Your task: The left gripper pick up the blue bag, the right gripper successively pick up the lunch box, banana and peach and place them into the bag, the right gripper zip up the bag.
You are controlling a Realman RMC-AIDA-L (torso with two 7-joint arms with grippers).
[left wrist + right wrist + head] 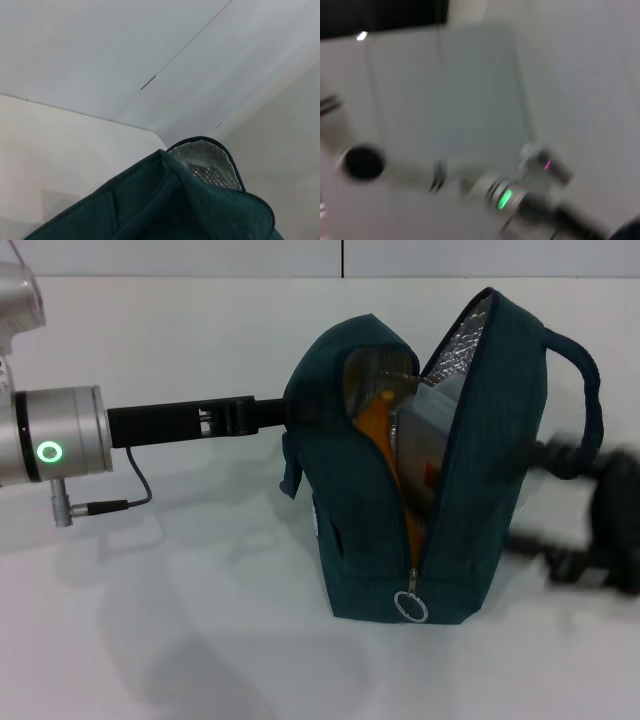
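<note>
The dark blue bag (370, 530) stands upright on the white table with its top unzipped and its silver lining (470, 335) showing. Inside it I see a yellow banana (383, 435) and the pale lunch box (428, 445); no peach is visible. The zip pull ring (411, 607) hangs low at the bag's front. My left gripper (275, 416) reaches in from the left and grips the bag's left rim. The bag's fabric (175, 210) fills the bottom of the left wrist view. My right gripper (585, 515) is a dark blur to the right of the bag, beside its handle (590, 390).
The white table (180, 640) lies around the bag. The left arm's grey wrist with a green light ring (50, 452) is at the far left. The right wrist view is smeared and shows the left arm with its green light (504, 198) ring.
</note>
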